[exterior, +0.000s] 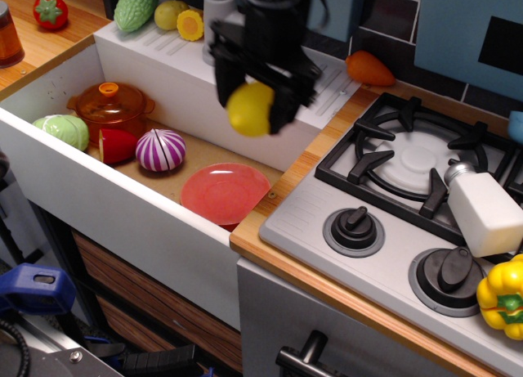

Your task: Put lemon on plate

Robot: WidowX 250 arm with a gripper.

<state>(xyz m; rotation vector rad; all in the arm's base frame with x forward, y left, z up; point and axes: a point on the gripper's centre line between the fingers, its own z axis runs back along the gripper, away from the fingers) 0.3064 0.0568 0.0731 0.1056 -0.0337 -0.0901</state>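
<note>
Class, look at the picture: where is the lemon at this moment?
The lemon is held in the gripper, in the air above the sink, up and right of the red plate, left of the stove.

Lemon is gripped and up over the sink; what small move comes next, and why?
Probably lower, easing slightly toward the camera. The gripper holds the smooth bright yellow plastic lemon in the air, and the round glossy red-orange plate lies bare in the sink just below and a little nearer, so a short descent precedes release.
</note>
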